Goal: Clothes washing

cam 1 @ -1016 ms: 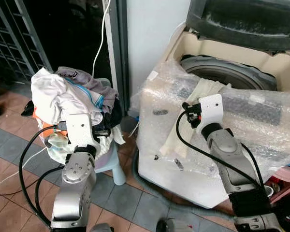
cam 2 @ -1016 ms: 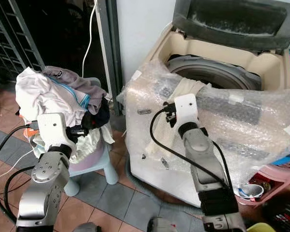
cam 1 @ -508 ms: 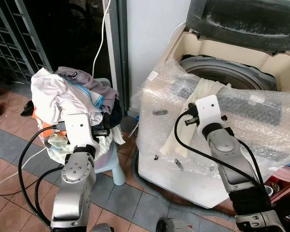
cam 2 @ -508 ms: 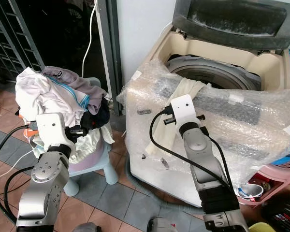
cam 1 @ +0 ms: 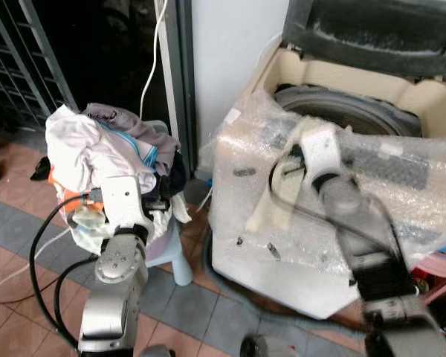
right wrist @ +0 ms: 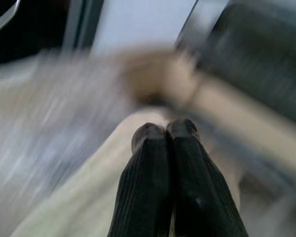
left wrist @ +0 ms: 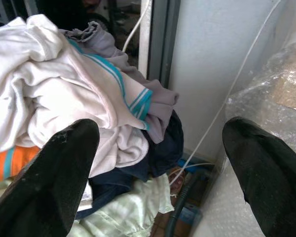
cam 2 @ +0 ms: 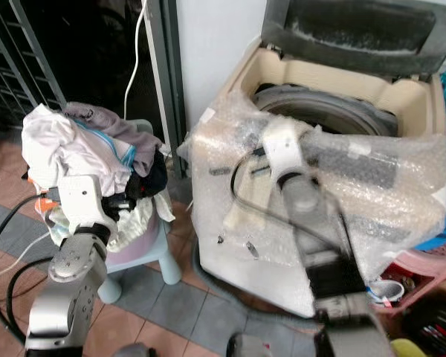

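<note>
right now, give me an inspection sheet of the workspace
surface: tiled floor, grey and reddish tiles
job's things: top-loading washing machine, lid up, front wrapped in bubble wrap; cream cloth draped over its front rim; pile of clothes heaped on a small pale stool
clutter: pink tub low beside the machine
grippers: left tool open, facing the pile; right tool shut, raised at the machine's rim over the cream cloth, blurred
cables: black cables along both arms; white cord hanging by the door frame
surroundings: white wall, dark doorway with a metal grille
</note>
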You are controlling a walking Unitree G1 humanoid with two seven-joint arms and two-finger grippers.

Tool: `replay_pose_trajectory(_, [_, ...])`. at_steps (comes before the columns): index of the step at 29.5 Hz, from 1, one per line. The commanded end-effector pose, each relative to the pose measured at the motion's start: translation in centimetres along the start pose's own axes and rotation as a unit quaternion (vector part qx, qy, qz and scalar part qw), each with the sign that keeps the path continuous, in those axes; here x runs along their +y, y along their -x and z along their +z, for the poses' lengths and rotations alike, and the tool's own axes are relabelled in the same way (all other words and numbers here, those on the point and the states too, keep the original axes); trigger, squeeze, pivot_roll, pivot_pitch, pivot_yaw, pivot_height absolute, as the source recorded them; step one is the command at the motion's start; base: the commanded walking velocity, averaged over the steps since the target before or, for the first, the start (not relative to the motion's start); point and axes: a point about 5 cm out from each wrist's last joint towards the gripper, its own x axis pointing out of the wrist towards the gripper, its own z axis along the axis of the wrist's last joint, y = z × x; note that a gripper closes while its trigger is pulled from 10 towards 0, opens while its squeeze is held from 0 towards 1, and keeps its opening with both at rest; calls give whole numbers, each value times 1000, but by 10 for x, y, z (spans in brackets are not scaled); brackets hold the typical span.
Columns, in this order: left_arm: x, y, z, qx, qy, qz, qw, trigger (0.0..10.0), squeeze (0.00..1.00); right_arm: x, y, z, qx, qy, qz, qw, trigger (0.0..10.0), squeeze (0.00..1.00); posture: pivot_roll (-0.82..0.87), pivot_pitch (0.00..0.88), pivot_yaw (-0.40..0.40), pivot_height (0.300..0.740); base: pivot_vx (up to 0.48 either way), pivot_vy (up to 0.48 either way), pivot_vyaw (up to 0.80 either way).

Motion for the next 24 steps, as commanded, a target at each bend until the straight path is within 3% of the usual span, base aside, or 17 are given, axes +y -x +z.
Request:
replay_pose_trajectory(1, [-1,1,2,0,0,-3,1000,10000,0,-16,-12,34,-69,30,-9,997,0,0,-33,29,3,740,0,0,0])
replay_pose_trajectory(3, [-2,0,1,0,0,-4,1000,10000,0,-31,-23,60,-108,38,-31,993,0,0,-35,20,-1,740,0,0,0])
replay_pose_trajectory(5, [-3,-1,2,-3,-2,-5,1000,10000,0,-56,-30,93,-162,42,-96,981,0,0,-32,14,-6,740,0,0,0])
replay_pose_trajectory(6, [-3,-1,2,-3,-2,-5,1000,10000,0,-56,-30,93,-162,42,-96,981,0,0,-32,14,-6,740,0,0,0])
replay_pose_trajectory(7, [-3,-1,2,-4,-2,-2,1000,10000,0,-74,-29,112,-194,46,-146,969,0,0,-32,9,-13,740,0,0,0])
replay_pose_trajectory(8, [-3,-1,2,-5,-1,1,1000,10000,0,-82,-29,117,-201,54,-170,963,0,0,-32,9,-13,740,0,0,0])
replay_pose_trajectory(9, [-2,-1,2,-6,0,3,1000,10000,0,-85,-29,116,-196,52,-179,963,4353,0,-31,7,-16,740,0,0,0])
replay_pose_trajectory(10, [-2,-1,2,-6,0,5,1000,10000,0,-86,-29,114,-191,50,-183,963,4353,0,-31,7,-16,740,0,0,0])
replay_pose_trajectory(11, [-2,0,2,-6,1,7,1000,10000,0,-80,-31,100,-160,48,-169,971,10000,773,-27,8,-23,740,0,0,0])
replay_pose_trajectory(12, [-2,0,2,-7,2,8,1000,10000,0,-75,-32,91,-150,38,-155,976,10000,1000,-25,9,-27,740,0,0,0])
replay_pose_trajectory(18, [1,0,3,-9,16,22,1000,10000,0,-21,-12,39,-121,38,-46,991,10000,1000,-30,15,-22,740,0,0,0])
replay_pose_trajectory(24, [1,-1,3,-9,17,19,1000,10000,0,-4,8,17,-101,2,-21,995,10000,1000,-42,15,-11,740,0,0,0])
